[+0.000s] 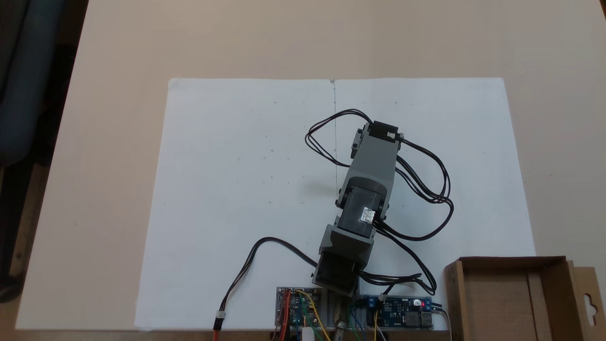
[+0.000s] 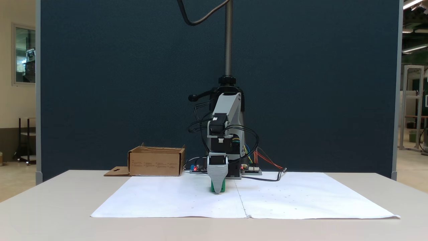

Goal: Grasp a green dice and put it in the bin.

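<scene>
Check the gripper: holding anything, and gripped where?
Cannot tell. In a fixed view the gripper is down at the green dice, covering most of it; a grip isn't confirmed.

One fixed view looks straight down on the arm and white sheet; another faces them head-on from table level — both share the bin.

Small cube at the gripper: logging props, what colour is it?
Bright green, clearest in the fixed view facing the arm.
</scene>
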`<state>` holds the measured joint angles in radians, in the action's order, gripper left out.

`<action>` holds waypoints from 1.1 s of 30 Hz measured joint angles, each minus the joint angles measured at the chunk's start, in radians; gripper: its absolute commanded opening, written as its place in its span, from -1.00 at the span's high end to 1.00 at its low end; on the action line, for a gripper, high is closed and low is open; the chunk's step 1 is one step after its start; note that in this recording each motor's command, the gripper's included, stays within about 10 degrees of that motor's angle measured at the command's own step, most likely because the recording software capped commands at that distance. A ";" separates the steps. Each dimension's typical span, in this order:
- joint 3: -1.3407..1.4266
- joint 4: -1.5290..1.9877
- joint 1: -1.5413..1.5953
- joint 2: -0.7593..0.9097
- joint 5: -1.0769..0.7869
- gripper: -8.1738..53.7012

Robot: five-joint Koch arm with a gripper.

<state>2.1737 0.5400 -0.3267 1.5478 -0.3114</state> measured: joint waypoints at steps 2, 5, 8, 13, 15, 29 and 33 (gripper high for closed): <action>0.002 -0.005 0.000 0.002 -0.002 -0.57; 0.002 -0.006 0.000 0.002 -0.005 -0.52; 0.002 -0.006 0.000 0.002 -0.006 -0.40; 0.009 -0.021 -0.002 0.005 -0.006 0.02; 0.008 -0.051 -0.002 0.005 -0.006 0.14; 0.015 -0.066 -0.002 0.017 -0.006 0.35; -0.017 -0.055 -0.006 0.040 -0.005 0.35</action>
<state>2.1568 0.4847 -0.3329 1.5877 -0.3160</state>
